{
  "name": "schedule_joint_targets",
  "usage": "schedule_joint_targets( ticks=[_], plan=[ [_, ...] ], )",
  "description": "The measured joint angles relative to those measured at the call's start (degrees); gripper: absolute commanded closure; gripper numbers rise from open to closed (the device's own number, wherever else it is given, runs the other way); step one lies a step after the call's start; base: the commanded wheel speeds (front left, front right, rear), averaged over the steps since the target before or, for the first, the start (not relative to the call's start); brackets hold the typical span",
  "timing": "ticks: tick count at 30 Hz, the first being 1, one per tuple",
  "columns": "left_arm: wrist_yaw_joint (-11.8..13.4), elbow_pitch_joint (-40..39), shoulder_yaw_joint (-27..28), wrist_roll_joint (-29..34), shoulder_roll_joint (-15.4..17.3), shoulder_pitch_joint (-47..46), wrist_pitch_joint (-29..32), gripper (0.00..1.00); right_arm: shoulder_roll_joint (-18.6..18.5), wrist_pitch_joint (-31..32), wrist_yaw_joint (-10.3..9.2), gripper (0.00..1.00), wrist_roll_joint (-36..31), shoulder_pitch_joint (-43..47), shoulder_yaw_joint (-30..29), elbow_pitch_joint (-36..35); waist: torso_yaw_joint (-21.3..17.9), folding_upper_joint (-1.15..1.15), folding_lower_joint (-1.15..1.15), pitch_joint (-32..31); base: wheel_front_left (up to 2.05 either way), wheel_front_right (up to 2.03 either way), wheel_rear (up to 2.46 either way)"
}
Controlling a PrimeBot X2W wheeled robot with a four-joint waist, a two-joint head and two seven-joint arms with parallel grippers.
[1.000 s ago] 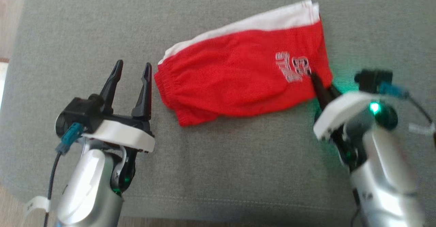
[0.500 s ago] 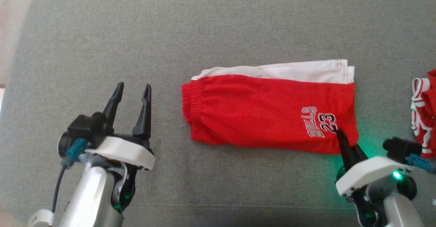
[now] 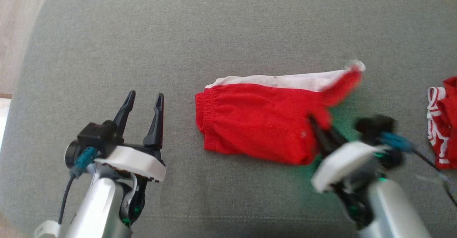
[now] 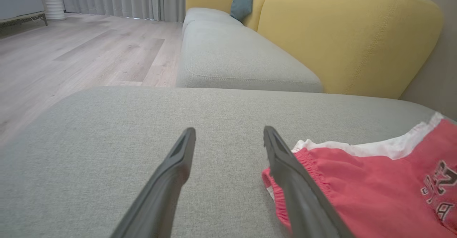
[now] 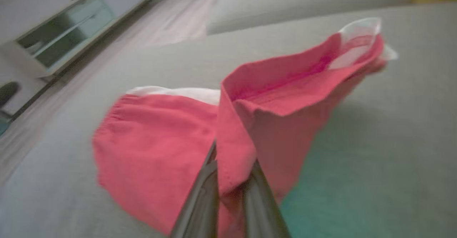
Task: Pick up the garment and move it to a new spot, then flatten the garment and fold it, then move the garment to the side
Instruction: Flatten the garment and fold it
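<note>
The garment (image 3: 257,120) is a pair of red shorts with a white stripe, lying on the grey cushion (image 3: 214,34). My right gripper (image 3: 316,125) is shut on the garment's right hem corner and has it lifted and turned over toward the waistband. In the right wrist view the fingers (image 5: 200,202) pinch a raised red flap of the garment (image 5: 285,98). My left gripper (image 3: 144,98) stands open left of the elastic waistband, apart from it. The left wrist view shows that gripper (image 4: 228,141) with nothing between its fingers, and the garment (image 4: 375,188) to the right.
Another red and white garment (image 3: 442,123) lies at the cushion's right edge. Wood floor (image 3: 14,34) shows beyond the cushion's left side. A yellow sofa back (image 4: 350,34) and a second grey seat (image 4: 232,59) stand behind.
The right gripper has moved left and up with the hem corner, folding the garment's right end over the printed part. The camera shifted a little. The left gripper stays open in place.
</note>
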Motion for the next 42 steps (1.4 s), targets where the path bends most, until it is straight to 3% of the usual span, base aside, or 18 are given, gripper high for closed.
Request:
schedule_joint_targets(
  ticks=[7,16,18,19,22,25,30,37,42],
  plan=[
    [0.5,-0.5,0.2,0.0,0.3,0.0,0.0,0.00,-0.1,2.7,0.00,1.00,3.3,-5.0,15.7,-1.1,1.5,0.00,0.00,0.0,0.00,0.00,0.00],
    [0.8,-0.3,0.3,-0.6,0.5,0.0,-0.6,0.00,-0.5,1.1,0.00,1.00,7.9,-5.5,24.1,5.5,3.1,0.00,0.00,1.1,0.00,0.00,0.00],
    [1.0,-0.2,0.3,-0.6,0.6,0.0,-0.6,0.00,-0.6,-0.4,0.00,0.17,8.3,-6.2,24.4,5.9,3.1,0.00,0.00,1.4,0.00,0.00,0.00],
    [1.1,-0.2,0.3,-0.6,0.6,0.0,-0.6,0.00,-0.7,-1.5,0.00,0.00,8.6,-6.6,24.5,5.9,3.1,0.00,0.00,1.4,0.00,0.00,0.00],
    [1.2,0.0,0.3,-0.6,0.7,0.0,-0.6,0.00,-0.8,-4.3,0.00,0.00,8.7,-7.6,24.5,5.7,2.9,0.00,0.00,1.5,0.00,0.00,0.00],
    [1.2,0.0,0.3,-0.6,0.9,0.0,-1.0,0.00,-0.8,-12.2,0.00,0.00,8.3,-9.5,22.7,3.5,2.4,0.00,0.00,1.4,0.00,0.00,0.00],
    [1.7,-0.1,0.3,-0.6,1.3,0.0,-1.1,0.00,-0.8,-19.3,0.00,0.00,3.5,-10.1,13.7,1.6,1.5,0.00,0.00,1.1,0.00,0.00,0.00],
    [2.4,-1.0,0.3,-0.6,2.0,0.0,-1.1,0.00,-0.8,-19.7,0.00,0.00,-5.1,-4.8,-4.4,-1.7,0.2,0.00,0.00,0.9,0.00,0.00,0.00],
    [3.0,-1.4,0.6,-0.6,3.0,0.2,-1.1,0.00,-0.4,-17.6,0.00,0.00,-7.2,2.1,-10.7,-4.8,-0.8,0.00,0.00,0.3,0.00,0.00,0.00]
  ],
)
